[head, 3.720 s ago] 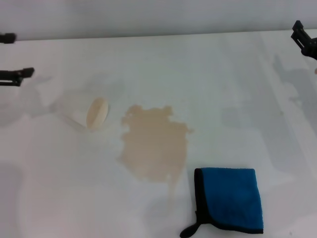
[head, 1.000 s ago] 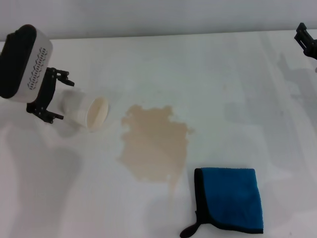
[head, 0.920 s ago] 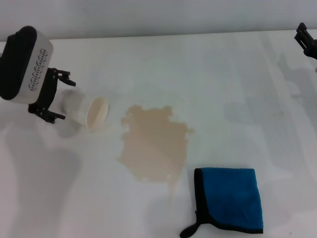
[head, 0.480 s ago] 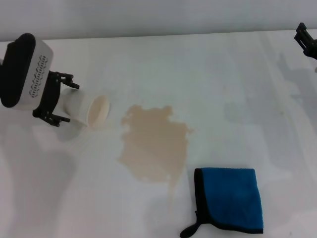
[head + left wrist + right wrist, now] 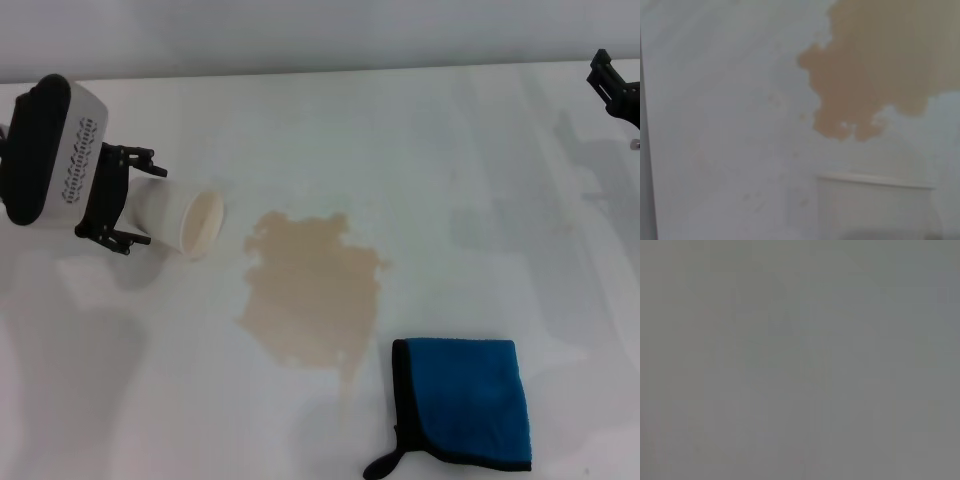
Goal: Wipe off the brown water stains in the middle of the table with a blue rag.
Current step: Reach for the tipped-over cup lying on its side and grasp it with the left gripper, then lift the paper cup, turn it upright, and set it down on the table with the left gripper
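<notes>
While the left gripper (image 5: 128, 196) sits at the far left with its black fingers (image 5: 135, 155) open on either side of a tipped white paper cup (image 5: 180, 218), the cup's open mouth faces right toward the brown water stains (image 5: 312, 290); that tan blotch spreads across the middle of the table (image 5: 450, 150), well apart from the cup; the blue rag (image 5: 465, 402) lies flat at the near right, just beside the stain's drip tail; right gripper (image 5: 615, 85) is parked at the far right edge, and whether it is open I cannot tell.
</notes>
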Robot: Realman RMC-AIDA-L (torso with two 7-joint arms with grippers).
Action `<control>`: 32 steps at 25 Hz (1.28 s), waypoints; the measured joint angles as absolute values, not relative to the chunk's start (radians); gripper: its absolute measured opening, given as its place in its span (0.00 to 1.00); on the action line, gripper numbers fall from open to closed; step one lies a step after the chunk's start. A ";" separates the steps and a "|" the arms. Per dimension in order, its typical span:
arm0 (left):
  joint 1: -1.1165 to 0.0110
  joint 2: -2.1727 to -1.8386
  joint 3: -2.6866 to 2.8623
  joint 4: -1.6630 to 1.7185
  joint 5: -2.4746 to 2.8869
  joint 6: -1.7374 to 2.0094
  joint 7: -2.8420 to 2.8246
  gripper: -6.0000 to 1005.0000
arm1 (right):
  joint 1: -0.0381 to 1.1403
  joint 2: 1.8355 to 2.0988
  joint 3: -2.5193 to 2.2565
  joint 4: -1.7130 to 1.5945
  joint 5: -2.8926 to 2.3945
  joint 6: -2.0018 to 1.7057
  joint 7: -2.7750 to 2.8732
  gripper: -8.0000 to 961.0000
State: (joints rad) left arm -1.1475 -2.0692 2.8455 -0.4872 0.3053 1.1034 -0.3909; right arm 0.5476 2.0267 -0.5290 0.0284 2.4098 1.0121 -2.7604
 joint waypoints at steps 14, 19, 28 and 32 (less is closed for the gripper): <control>-1.118 -2.070 2.846 -0.432 0.266 1.049 -0.368 0.88 | 0.552 2.026 -0.531 0.032 2.407 1.013 -2.764 0.91; -1.107 -2.070 2.845 -0.420 0.247 1.045 -0.359 0.87 | 0.551 2.026 -0.531 0.032 2.407 1.012 -2.764 0.91; -1.094 -2.071 2.846 -0.410 0.201 1.033 -0.341 0.73 | 0.551 2.025 -0.531 0.030 2.407 1.009 -2.763 0.91; -1.091 -2.072 2.845 -0.409 0.162 1.040 -0.346 0.71 | 0.550 2.025 -0.531 0.028 2.407 1.008 -2.761 0.91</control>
State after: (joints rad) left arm -1.0908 -2.0725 2.8454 -0.4091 0.1621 1.0396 -0.3457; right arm 0.5501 2.0248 -0.5307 0.0276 2.4068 1.0082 -2.7613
